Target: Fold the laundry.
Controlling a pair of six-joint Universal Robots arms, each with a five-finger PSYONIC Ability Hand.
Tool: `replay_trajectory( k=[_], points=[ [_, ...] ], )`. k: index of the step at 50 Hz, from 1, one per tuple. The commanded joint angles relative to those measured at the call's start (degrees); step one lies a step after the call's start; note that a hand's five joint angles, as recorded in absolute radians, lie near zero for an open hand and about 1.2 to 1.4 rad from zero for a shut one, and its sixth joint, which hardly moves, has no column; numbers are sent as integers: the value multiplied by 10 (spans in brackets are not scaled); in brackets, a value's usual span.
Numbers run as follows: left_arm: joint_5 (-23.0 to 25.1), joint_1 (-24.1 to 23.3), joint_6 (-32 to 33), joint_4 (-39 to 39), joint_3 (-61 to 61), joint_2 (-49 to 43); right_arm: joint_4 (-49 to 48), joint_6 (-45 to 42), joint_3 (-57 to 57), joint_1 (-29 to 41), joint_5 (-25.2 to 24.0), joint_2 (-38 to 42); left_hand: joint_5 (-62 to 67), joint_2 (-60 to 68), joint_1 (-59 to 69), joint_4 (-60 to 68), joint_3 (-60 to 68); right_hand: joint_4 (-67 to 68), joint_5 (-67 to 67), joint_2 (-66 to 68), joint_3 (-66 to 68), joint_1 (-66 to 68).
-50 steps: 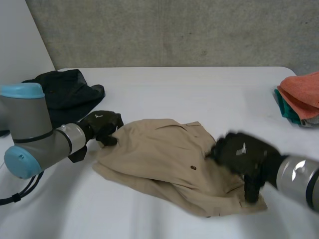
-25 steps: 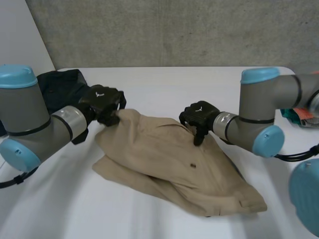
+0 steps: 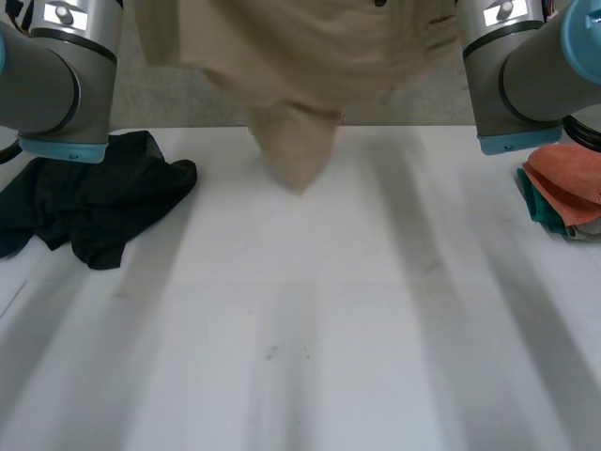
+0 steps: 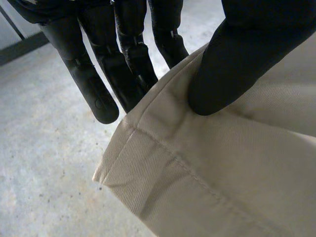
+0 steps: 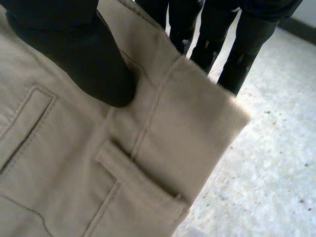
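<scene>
White table (image 3: 300, 329) bears one black garment (image 3: 94, 199); two robot hands (image 4: 232, 54) (image 5: 74, 54) pinch one beige garment (image 3: 300, 56).

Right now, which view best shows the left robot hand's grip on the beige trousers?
Left wrist view: the left robot hand pinches the beige trousers at a stitched corner. Head view has them hanging over the table, right wrist view their waistband.

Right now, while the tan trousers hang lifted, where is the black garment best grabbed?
The black garment lies crumpled on the white table. Its lobe jutting toward the table's middle pokes out free, so probably pinch that from above, coming from the open middle side.
</scene>
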Motion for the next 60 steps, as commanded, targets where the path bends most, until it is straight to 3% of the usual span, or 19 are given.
replay_trajectory(
  k=[1,6,12,18,24,30,35,38,42,49,53,60],
  points=[
    [14,-11,-2,5,-129,29,11,-6,133,0,-10,-40,142,114,135,112,116,115,131,130,121,150],
    [16,-14,1,6,-235,24,38,-10,250,-3,-14,-35,142,114,135,112,116,115,131,130,121,150],
    [14,-30,15,-11,-335,-43,79,-44,303,0,-14,17,142,114,135,112,116,115,131,130,121,150],
    [8,-54,61,-99,-397,-37,182,-125,332,-2,-10,28,142,114,135,112,116,115,131,130,121,150],
    [-5,-82,113,-313,-437,88,307,-173,376,-4,-9,-11,142,114,135,112,116,115,131,130,121,150],
    [-49,-112,120,-528,-450,186,464,-221,461,-9,-1,-141,142,114,135,112,116,115,131,130,121,150],
    [-50,-133,150,-675,-474,221,564,-289,555,-21,2,-237,142,114,135,112,116,115,131,130,121,150],
    [-42,-174,175,-726,-479,219,601,-354,617,-35,1,-274,142,114,135,112,116,115,131,130,121,150],
    [-43,-202,193,-725,-467,216,604,-380,650,-39,-3,-282,142,114,135,112,116,115,131,130,121,150],
    [-49,-154,219,-642,-401,148,545,-346,635,-39,-4,-280,142,114,135,112,116,115,131,130,121,150],
    [-44,-127,239,-569,-342,114,468,-306,596,-36,6,-259,142,114,135,112,116,115,131,130,121,150],
    [-37,-109,260,-370,-213,-2,357,-261,510,-31,46,-164,142,114,135,112,116,115,131,130,121,150]
  ],
)
